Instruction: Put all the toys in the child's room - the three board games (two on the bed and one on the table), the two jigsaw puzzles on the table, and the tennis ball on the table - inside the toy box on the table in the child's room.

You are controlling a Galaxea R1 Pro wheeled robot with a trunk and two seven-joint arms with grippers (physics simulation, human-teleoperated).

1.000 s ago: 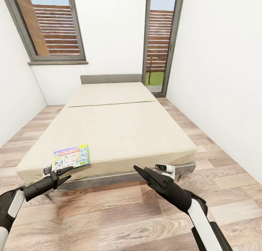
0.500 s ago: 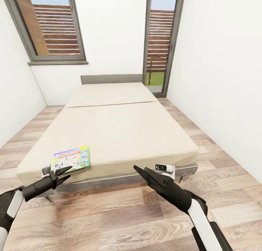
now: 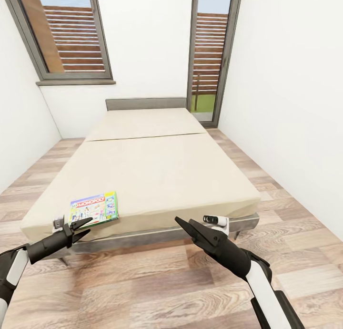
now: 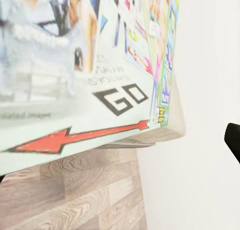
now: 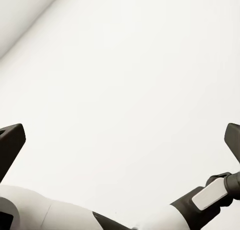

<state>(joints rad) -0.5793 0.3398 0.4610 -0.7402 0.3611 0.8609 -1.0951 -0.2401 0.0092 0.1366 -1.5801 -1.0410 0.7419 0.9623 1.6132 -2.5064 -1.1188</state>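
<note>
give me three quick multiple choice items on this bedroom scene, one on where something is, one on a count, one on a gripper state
1. Where does the Monopoly board game lie?
A. on the floor
B. on the bed, near its foot corner by the left gripper
C. by the headboard

2. How many board games show on the bed?
A. one
B. two
C. three

3. How does the right gripper stand?
A. shut on a ball
B. shut on the box
C. open and empty

Answers:
1 B, the box sits flat at the mattress's near edge, just beyond the left fingertips.
2 A, the Monopoly box is the one printed box seen on the beige cover.
3 C, the right wrist view has its fingers wide apart with nothing between.
</note>
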